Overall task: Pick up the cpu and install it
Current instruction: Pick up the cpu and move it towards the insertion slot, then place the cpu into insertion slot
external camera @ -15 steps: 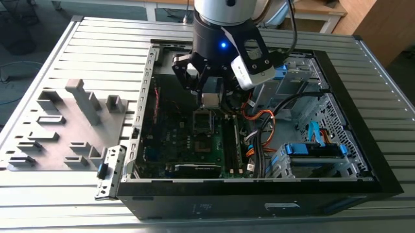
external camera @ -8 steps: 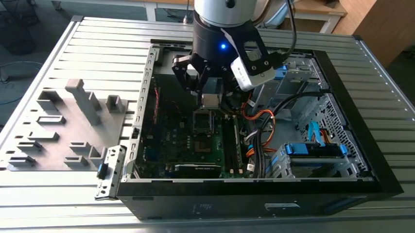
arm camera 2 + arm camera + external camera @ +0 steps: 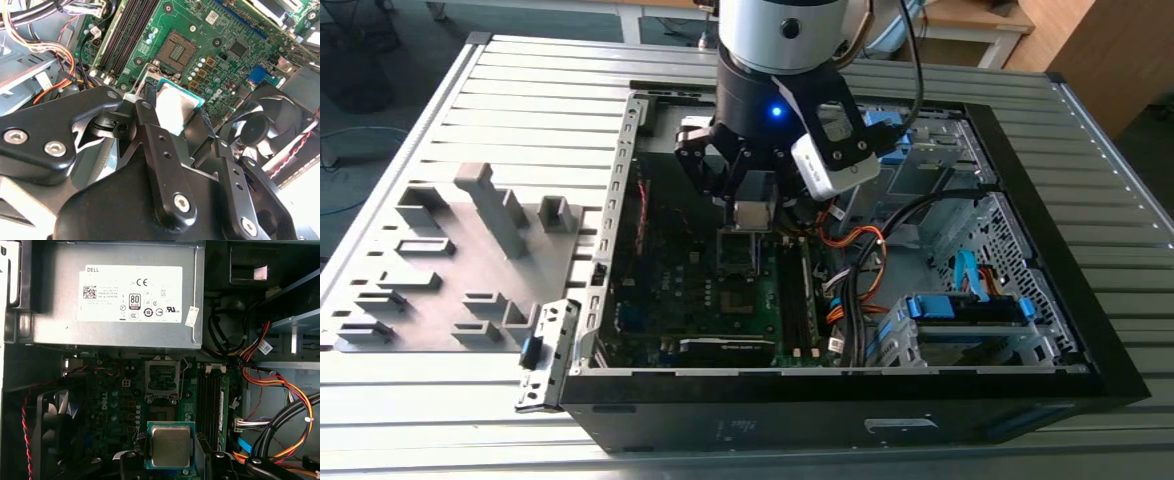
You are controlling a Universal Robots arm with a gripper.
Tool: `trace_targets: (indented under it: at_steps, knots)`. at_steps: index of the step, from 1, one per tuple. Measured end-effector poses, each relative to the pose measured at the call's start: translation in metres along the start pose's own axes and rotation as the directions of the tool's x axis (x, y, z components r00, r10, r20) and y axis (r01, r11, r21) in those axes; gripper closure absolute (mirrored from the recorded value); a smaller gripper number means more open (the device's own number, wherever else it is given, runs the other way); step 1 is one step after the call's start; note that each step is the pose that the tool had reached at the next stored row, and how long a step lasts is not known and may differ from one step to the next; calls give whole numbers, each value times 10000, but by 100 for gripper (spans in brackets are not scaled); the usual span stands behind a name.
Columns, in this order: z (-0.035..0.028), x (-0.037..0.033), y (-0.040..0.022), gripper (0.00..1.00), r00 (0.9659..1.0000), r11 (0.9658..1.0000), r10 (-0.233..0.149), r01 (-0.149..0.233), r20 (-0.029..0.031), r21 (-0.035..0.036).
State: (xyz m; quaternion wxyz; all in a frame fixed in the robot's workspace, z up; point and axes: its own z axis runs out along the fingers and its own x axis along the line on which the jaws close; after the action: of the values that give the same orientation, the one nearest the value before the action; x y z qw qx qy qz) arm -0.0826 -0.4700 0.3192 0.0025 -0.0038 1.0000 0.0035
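Note:
The cpu (image 3: 170,446), a small square chip with a silvery metal top, hangs above the green motherboard (image 3: 125,405) inside the black computer case (image 3: 1067,370). My gripper (image 3: 170,459) is shut on it, one black finger at each side. In the first wrist view the socket's open metal frame (image 3: 161,379) lies past the cpu, toward the power supply, with the square socket (image 3: 161,412) between them. In the exterior view the gripper (image 3: 751,215) holds the cpu (image 3: 751,212) just over the socket (image 3: 740,250). The second wrist view shows the cpu (image 3: 176,106) between the black fingers (image 3: 150,107).
A grey power supply (image 3: 120,295) fills one end of the case. Memory slots (image 3: 210,400) run beside the socket, and coloured cable bundles (image 3: 280,405) lie past them. A black fan (image 3: 265,125) sits on the other side. Outside the case stands a grey fixture with tall blocks (image 3: 467,250).

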Motion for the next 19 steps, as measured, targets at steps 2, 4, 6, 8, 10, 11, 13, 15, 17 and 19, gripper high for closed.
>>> trace_targets:
  at_steps: [2, 4, 6, 8, 10, 11, 13, 15, 17, 19]
  knots:
    - [7, 0, 0, 53, 10000, 10000, 0, 0, 0, -1]
    - [8, 0, 0, 53, 10000, 10000, 0, 0, 2, 48]
    - [8, 0, 0, 53, 10000, 10000, -1, 1, 2, 50]
    - [8, 0, 0, 53, 10000, 10000, 0, 0, 2, 53]
    - [9, 0, 0, 53, 10000, 10000, 0, 0, 2, 54]
    - [11, 0, 1, 53, 10000, 10000, 0, 0, 2, 54]
    - [24, 0, 0, 53, 10000, 10000, 0, 0, 4, 53]
    - [44, 0, 0, 53, 10000, 10000, 0, 0, 10, 53]
    - [68, 0, -1, 53, 10000, 10000, -1, 1, 14, 60]
    - [97, 3, -1, 53, 10000, 10000, 0, 0, 17, 75]
